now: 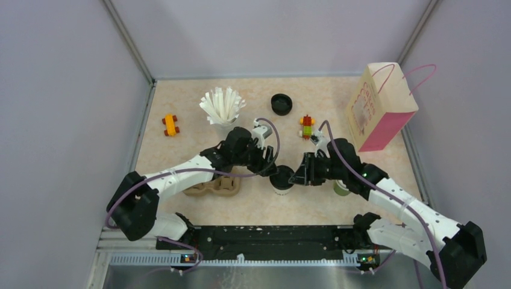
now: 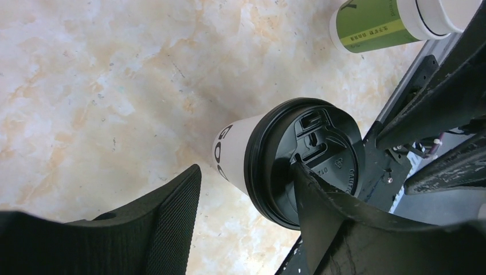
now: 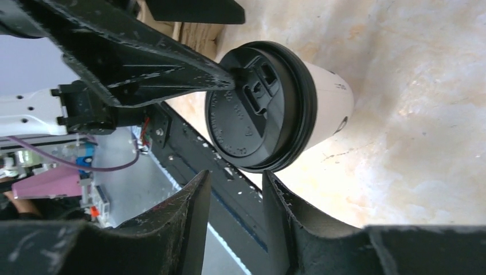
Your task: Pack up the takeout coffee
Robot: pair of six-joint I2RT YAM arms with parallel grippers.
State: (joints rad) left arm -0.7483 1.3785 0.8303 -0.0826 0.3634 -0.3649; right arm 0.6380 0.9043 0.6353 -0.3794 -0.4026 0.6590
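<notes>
Top external view: the small white-sided paper coffee cup with a round black plastic lid [image 1: 281, 179] stands upright on the beige marbled table [image 1: 187, 102] between both grippers, with the brown cardboard cup carrier [image 1: 212, 188] near its left. The left gripper [image 2: 246, 169] is spread wide and holds nothing, one fingertip [image 2: 306, 183] seemingly touching the lid's top. The right gripper [image 3: 235, 176] sits just beside the lid's rim, jaws narrowly parted with nothing between them.

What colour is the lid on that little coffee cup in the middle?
Black. The lid tops a white-sided cup, clearest in the right wrist view.
</notes>
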